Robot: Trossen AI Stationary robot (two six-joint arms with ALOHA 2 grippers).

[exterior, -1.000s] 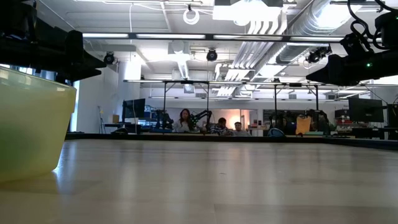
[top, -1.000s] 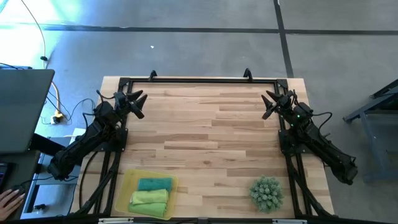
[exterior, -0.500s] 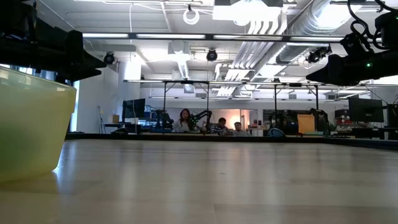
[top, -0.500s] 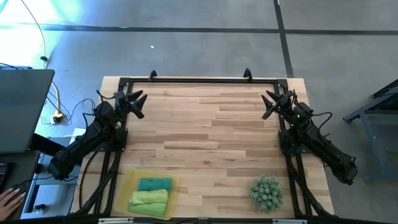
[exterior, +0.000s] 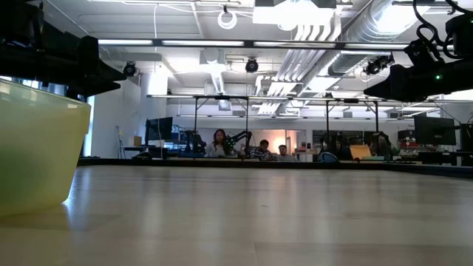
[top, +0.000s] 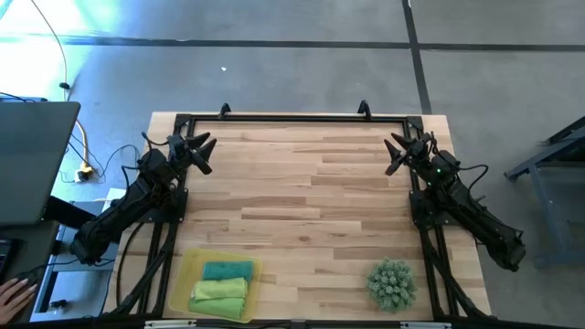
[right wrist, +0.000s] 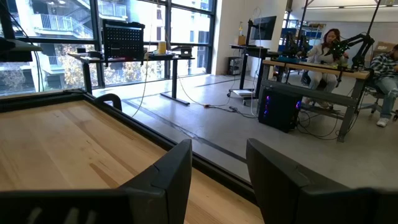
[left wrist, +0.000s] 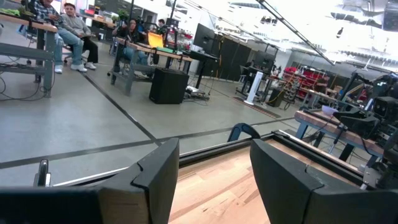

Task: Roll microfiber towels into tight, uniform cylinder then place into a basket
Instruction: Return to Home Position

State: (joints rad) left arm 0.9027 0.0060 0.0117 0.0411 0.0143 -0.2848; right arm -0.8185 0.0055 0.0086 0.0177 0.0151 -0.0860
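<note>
Resting at the far corners of the desk (top: 302, 201), the left arm's fingers (left wrist: 155, 180) and the right arm's fingers (right wrist: 168, 180) stand apart and hold nothing. The basket (top: 180, 274) sits at the near left edge, with a blue roll (top: 227, 270) and light green rolled towels (top: 219, 294) lying side by side inside it. Little seems at risk in this parked pose. The likelier trouble is the rolls slackening and uncurling, since nothing pins them. A shaggy green bundle (top: 392, 282) lies near the right edge, well apart from the basket, and a careless reach could nudge it off the desk.
</note>
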